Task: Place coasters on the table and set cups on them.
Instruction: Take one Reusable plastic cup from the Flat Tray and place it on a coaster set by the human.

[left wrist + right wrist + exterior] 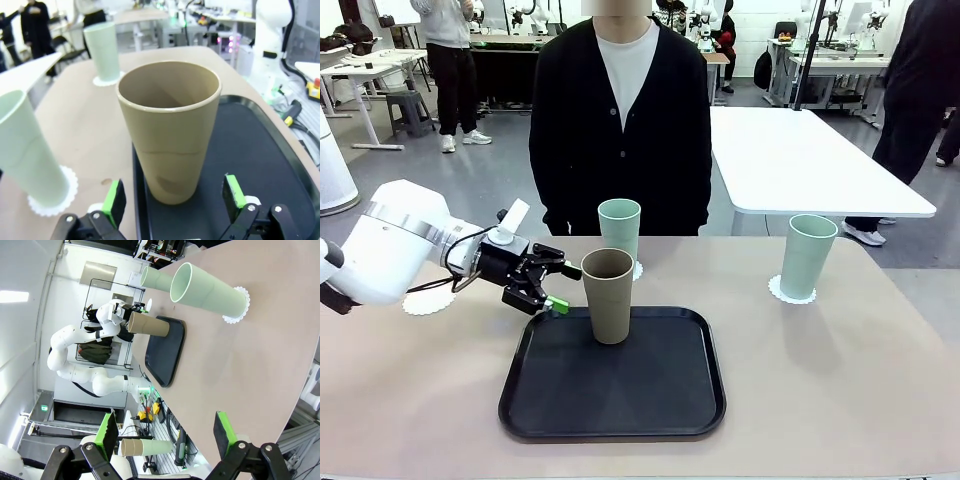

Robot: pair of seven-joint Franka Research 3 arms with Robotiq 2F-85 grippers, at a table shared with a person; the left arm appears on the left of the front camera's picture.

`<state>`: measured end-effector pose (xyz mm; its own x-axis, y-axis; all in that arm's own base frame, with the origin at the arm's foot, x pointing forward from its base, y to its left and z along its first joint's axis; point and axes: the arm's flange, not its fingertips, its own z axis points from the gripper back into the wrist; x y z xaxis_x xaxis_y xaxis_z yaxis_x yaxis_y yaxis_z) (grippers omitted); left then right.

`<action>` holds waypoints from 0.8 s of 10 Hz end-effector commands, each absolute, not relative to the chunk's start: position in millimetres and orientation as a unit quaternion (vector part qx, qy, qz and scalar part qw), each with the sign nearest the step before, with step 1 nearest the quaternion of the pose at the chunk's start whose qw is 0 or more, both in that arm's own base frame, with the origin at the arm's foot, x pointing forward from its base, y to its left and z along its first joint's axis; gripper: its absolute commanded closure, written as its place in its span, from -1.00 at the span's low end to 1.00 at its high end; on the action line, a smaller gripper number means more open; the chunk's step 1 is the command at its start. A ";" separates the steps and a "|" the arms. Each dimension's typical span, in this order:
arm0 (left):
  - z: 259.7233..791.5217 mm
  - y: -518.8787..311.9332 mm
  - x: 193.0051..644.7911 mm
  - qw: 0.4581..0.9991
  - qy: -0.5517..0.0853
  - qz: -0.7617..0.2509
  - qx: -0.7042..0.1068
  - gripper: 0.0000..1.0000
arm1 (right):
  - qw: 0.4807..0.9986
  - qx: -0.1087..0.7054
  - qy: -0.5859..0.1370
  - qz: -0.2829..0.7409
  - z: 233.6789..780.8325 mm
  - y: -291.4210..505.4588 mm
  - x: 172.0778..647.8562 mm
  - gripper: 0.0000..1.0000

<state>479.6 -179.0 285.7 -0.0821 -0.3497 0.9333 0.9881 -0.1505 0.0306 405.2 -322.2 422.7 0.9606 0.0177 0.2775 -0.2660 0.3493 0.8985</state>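
A tan-brown cup [608, 295] stands upright on the black tray [620, 400], near its far edge. My left gripper [548, 292] is open just left of it, fingers pointing at the cup's lower half without touching. In the left wrist view the tan cup [170, 130] rises close ahead of the spread green pads [114, 202]. One mint cup [619, 232] stands on a coaster at the far middle of the table [840, 380]. Another mint cup [807, 257] stands on a coaster [792, 292] at the right. A bare coaster [428, 300] lies at the left, partly behind my arm. My right gripper [165, 435] is open and holds nothing.
A person in a black cardigan [620, 130] stands at the table's far edge, behind the middle mint cup. A white-topped table [800, 160] stands beyond at the right. In the right wrist view the beige table's edge [295, 405] runs close to my right gripper.
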 end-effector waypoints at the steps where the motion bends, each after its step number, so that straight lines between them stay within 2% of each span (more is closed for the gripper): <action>1: 273.9 -179.1 488.1 0.505 -0.397 -0.628 -0.439 -1.00 | 0.813 0.565 -0.113 0.085 422.1 -320.7 405.4 -1.00; 8: 253.1 -203.5 501.4 0.498 -0.392 -0.616 -0.467 -1.00 | 0.813 0.565 -0.113 0.085 422.1 -320.7 405.4 -1.00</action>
